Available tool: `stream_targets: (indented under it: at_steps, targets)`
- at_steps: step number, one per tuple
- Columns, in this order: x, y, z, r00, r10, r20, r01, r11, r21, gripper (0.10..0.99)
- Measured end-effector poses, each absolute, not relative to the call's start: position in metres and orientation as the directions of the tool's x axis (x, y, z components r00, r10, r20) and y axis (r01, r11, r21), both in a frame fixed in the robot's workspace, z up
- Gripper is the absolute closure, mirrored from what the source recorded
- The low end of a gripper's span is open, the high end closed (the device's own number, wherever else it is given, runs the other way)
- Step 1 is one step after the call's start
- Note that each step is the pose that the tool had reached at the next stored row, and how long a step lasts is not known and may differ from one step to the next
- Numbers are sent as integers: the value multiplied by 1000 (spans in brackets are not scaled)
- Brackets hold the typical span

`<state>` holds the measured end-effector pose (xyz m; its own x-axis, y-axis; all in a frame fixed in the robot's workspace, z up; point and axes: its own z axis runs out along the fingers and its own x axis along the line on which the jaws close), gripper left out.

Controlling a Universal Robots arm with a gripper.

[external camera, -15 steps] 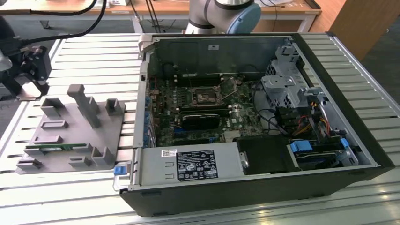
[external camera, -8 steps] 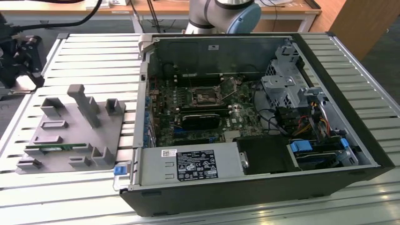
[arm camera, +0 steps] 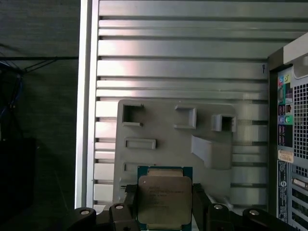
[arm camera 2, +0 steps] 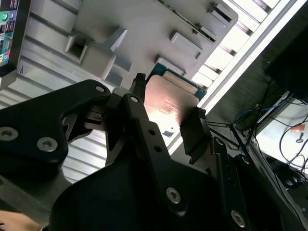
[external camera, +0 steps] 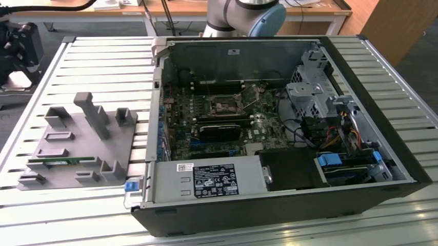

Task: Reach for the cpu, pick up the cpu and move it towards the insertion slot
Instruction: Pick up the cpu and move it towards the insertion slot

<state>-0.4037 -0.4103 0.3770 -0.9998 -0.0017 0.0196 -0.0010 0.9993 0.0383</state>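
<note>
The cpu [arm camera: 164, 198] is a flat square chip with a silver top and a green rim. In both wrist views it sits between my gripper's [arm camera: 164, 204] two black fingers [arm camera: 130, 204], which press on its opposite edges. The gripper [arm camera 2: 166, 115] is shut on the cpu [arm camera 2: 168, 101] and holds it in the air, well above the grey plastic fixture [arm camera: 168, 137]. The insertion slot [external camera: 224, 105] is the dark square socket with a metal frame on the green board inside the open computer case, to the exterior view's right of the fixture [external camera: 82, 148].
The open computer case [external camera: 274, 138] lies on a ribbed metal table [external camera: 102, 61], with its back panel [arm camera: 291, 144] beside the fixture. A green memory stick [external camera: 65, 160] rests in the fixture. The arm's base [external camera: 243, 18] stands behind the case. The table's edge [arm camera: 86, 96] drops to dark floor.
</note>
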Motion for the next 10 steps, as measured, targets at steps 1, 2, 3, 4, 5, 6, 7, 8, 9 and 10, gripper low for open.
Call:
stream_targets:
  at_steps: [1,2,3,4,5,6,7,8,9,10]
  targets:
    - [-403,-410,380,-1000,-2,20,-1,999,38,545]
    - [-403,-410,382,-1000,-2,20,-1,999,38,545]
    - [-402,-410,385,-1000,-2,20,-1,999,38,545]
    - [-402,-410,388,-1000,-2,20,-1,999,38,545]
    - [-401,-410,390,-1000,-2,20,-1,999,38,545]
    - [-401,-410,393,-1000,-2,20,-1,999,38,545]
    - [-400,-410,395,-1000,-2,20,-1,999,38,545]
    - [-399,-410,396,-1000,-2,20,-1,999,38,545]
    - [-397,-410,397,-1000,-2,19,-1,999,38,545]
    - [-394,-410,397,-1000,-2,20,-1,999,38,545]
